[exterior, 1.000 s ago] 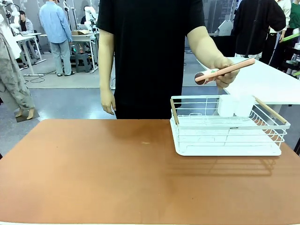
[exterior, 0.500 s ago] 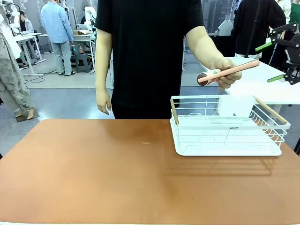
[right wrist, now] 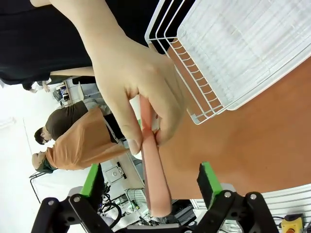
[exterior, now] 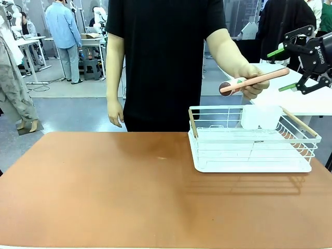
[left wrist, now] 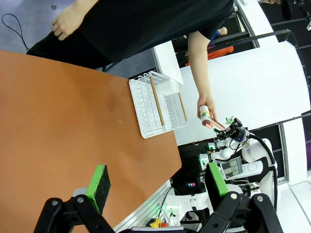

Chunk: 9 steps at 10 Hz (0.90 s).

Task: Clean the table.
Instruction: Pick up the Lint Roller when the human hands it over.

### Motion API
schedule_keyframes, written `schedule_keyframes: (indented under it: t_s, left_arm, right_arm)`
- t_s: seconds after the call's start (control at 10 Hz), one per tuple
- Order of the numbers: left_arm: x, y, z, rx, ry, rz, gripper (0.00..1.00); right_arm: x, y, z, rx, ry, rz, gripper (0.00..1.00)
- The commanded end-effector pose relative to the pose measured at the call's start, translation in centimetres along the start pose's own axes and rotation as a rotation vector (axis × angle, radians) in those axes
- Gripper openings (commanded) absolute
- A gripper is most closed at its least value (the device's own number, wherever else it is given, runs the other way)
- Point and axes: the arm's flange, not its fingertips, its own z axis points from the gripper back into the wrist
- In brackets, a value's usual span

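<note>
The table (exterior: 129, 197) has a reddish-brown top. A person behind it holds out a pink-handled tool (exterior: 259, 79) with a dark round head, above the white wire rack (exterior: 251, 140). My right gripper (exterior: 282, 70) hangs open at the free end of that handle. In the right wrist view the pink handle (right wrist: 151, 170) runs from the person's hand (right wrist: 131, 77) down between the green pads (right wrist: 94, 179), touching neither. My left gripper (left wrist: 158, 182) is open high above the table (left wrist: 63, 136), with nothing between its fingers.
The rack stands on the table's far right and holds a translucent cup holder (exterior: 261, 116). A white table (exterior: 295, 93) lies behind it. The person's other hand (exterior: 115, 111) hangs at the far edge. A small speck (exterior: 162, 157) lies mid-table.
My right gripper has come in from the right edge and moved left to the end of the pink handle. The person's hand has shifted the tool slightly.
</note>
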Motion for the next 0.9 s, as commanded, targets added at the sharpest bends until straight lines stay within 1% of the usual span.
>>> schedule_keyframes:
  t_s: [0.0,0.3,0.8]
  left_arm:
    - [0.0,-0.2,0.2,-0.021,-0.006,-0.005,1.0]
    - [0.0,-0.2,0.2,-0.021,-0.006,-0.005,1.0]
    - [0.0,-0.2,0.2,-0.021,-0.006,-0.005,1.0]
  right_arm:
    - [-0.5,-0.5,-1.8,0.028,-0.019,-0.013,1.0]
    - [0.0,-0.4,-3.0,0.046,-0.008,-0.022,1.0]
    - [0.8,-0.5,-3.2,0.047,-0.012,-0.002,0.51]
